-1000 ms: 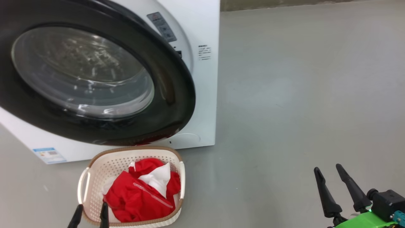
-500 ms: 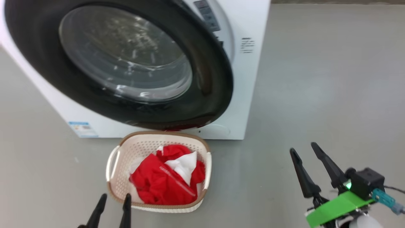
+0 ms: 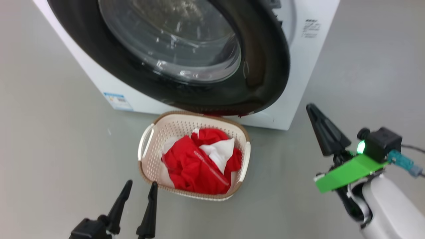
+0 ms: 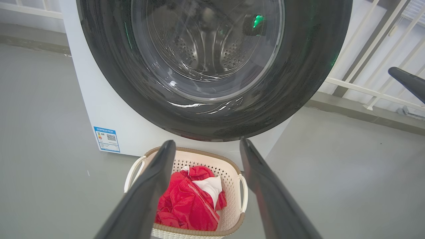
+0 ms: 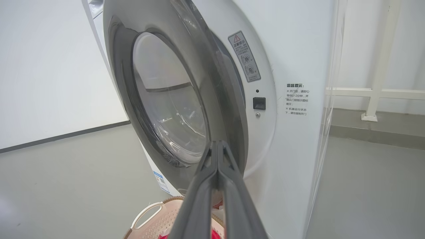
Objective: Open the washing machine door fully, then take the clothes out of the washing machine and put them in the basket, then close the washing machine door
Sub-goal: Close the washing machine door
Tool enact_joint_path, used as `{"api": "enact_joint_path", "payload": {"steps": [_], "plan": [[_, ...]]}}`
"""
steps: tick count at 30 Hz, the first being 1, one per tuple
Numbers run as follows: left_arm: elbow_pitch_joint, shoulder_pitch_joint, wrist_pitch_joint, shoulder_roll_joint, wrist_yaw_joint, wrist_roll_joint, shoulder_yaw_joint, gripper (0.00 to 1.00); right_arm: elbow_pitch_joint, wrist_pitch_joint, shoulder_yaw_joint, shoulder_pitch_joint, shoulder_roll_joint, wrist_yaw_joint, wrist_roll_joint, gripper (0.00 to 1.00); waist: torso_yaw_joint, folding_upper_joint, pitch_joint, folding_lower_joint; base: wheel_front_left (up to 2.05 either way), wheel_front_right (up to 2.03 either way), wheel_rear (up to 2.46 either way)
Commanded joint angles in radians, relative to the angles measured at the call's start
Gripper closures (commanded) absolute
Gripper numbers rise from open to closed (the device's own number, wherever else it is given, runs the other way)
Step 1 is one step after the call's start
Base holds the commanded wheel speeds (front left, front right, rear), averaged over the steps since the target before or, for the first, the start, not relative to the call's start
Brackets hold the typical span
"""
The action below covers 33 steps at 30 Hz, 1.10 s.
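Grey floor [image 3: 59, 139]; basket [image 3: 153, 159] near left jaws

Red clothes [image 3: 192, 166] in basket [image 3: 154, 159], door [image 3: 269, 66] ajar

You see a white washing machine [image 3: 312, 66] with a small blue label [image 3: 118, 101], its door [image 3: 269, 66] rimmed in glossy black, red-and-white clothes [image 3: 189, 169], a cream basket [image 3: 151, 156] dotted with holes and edged brown, and a grey floor [image 3: 49, 149].

Black tapered fingers [image 3: 327, 132] on right tool [image 3: 311, 107], green tape band [image 3: 348, 171], green light [image 3: 360, 146], teal connector [image 3: 400, 160], pale forearm [image 3: 391, 209]
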Motion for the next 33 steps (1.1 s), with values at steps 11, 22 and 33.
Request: {"api": "enact_joint_path", "payload": {"steps": [11,22,33], "plan": [[-0.062,-0.118,-0.012,0.003,0.017,-0.028,-0.026,0.00,0.040,-0.006,0.062,-0.202,-0.051,0.006,0.023,1.00,0.075,-0.0001,0.169,0.0000,0.00,0.00,0.00],[-0.094,-0.155,-0.012,0.003,0.036,-0.046,-0.063,0.00,0.075,-0.006,0.105,-0.303,-0.082,0.006,0.042,1.00,0.105,-0.0001,0.236,0.0000,0.00,0.00,0.00],[-0.120,-0.190,-0.012,0.003,0.052,-0.062,-0.090,0.00,0.088,-0.006,0.072,-0.408,-0.093,0.006,0.060,1.00,0.116,-0.0001,0.292,0.0000,0.00,0.00,0.00]]}}
